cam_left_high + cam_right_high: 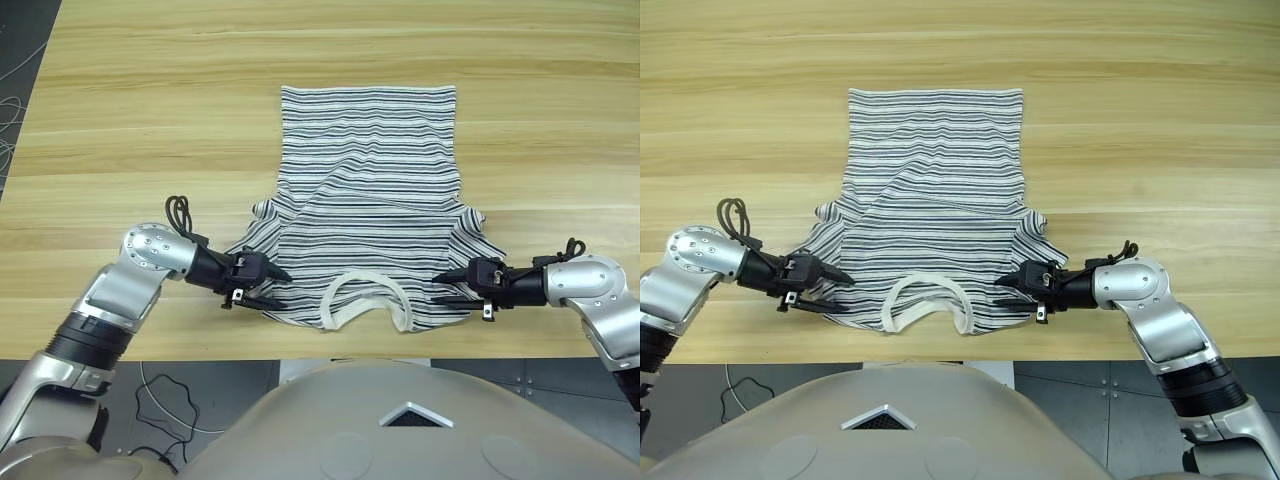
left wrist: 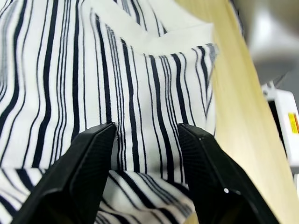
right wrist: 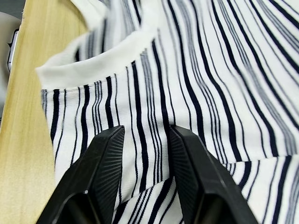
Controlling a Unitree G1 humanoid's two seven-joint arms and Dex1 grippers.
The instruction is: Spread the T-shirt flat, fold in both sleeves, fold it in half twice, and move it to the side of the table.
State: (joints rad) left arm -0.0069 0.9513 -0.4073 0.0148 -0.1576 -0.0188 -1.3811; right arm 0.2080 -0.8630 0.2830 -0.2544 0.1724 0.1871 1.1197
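A black-and-white striped T-shirt (image 1: 370, 170) lies on the wooden table (image 1: 140, 110), its sleeves sticking out at both sides of the body and its white collar (image 1: 334, 303) at the near edge. My left gripper (image 1: 272, 286) is at the shirt's near left shoulder corner and stands open, with striped cloth between its fingers (image 2: 88, 158). At the near right shoulder corner my right gripper (image 1: 446, 289) is open too, its fingers (image 3: 105, 158) straddling a bunched fold of the fabric. Both grippers sit low at table height.
The table's front edge (image 1: 200, 345) runs just below both grippers. Bare wood stretches to the left, to the right and behind the shirt. Cables (image 1: 10, 100) lie on the floor past the table's left side.
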